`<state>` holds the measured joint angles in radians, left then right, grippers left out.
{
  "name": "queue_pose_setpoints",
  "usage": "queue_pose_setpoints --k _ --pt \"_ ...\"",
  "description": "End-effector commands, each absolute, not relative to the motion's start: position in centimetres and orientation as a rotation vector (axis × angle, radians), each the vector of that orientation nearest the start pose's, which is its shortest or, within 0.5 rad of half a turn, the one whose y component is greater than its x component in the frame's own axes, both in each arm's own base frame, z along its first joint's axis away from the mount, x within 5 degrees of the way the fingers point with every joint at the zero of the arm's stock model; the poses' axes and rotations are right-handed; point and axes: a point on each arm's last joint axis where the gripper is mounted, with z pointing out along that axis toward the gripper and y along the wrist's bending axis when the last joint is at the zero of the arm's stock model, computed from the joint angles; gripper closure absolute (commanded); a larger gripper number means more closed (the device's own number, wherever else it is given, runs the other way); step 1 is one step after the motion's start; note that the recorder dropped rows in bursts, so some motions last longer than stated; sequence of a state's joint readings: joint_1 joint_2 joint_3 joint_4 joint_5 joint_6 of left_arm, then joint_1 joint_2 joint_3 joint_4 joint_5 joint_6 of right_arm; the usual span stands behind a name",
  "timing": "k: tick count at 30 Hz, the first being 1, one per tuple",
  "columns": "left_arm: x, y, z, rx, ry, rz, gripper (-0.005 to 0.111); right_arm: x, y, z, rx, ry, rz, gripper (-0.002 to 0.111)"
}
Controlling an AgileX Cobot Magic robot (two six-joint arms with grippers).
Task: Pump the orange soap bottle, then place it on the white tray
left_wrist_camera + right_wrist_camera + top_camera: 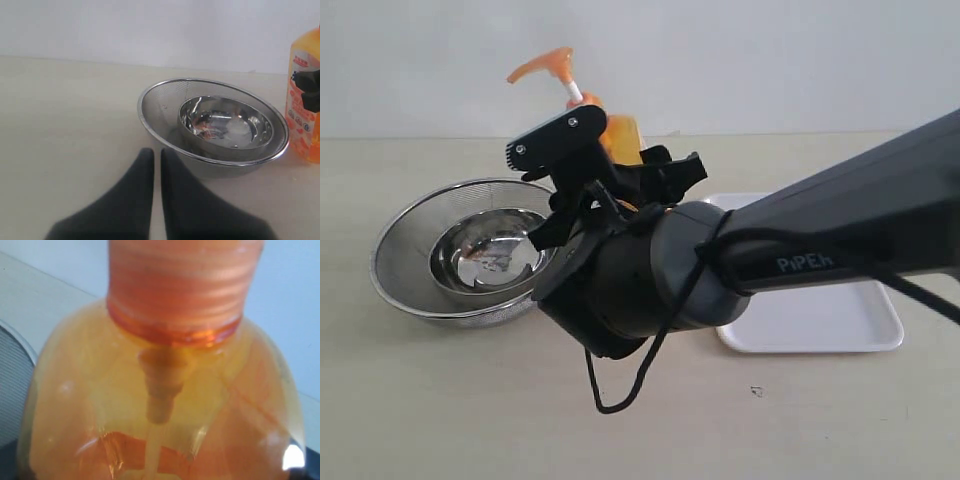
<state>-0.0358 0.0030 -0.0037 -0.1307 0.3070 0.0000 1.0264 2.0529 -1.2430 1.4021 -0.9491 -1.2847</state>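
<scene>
At upper centre of the exterior view, the right gripper (620, 165) clamps its fingers on the orange soap bottle (622, 135), which stands between the mesh strainer (395, 260) and the white tray (820, 325). This probably steadies it for pumping. The left gripper (156, 152) waits with its fingers together, empty.

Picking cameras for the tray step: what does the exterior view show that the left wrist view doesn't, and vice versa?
Exterior only: the white tray, the pump head and the right arm.
Left wrist only: the left gripper, fingers together.
Both: the orange soap bottle with the right gripper on it (left wrist catches only a fingertip), and the mesh strainer with a steel bowl inside.
</scene>
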Motion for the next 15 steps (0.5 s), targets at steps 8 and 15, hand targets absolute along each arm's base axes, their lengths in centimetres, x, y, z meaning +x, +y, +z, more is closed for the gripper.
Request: queue_pose_setpoints --k 8,15 --pt "5.43 -0.52 18.63 -0.046 1.782 -0.14 0.102 27.93 31.99 19.59 -0.399 1.752 -0.245 0.109" --pt "5.43 -0.52 18.63 -0.046 1.782 -0.14 0.102 27.91 32.07 19.52 -0.407 1.757 -0.236 0.109"
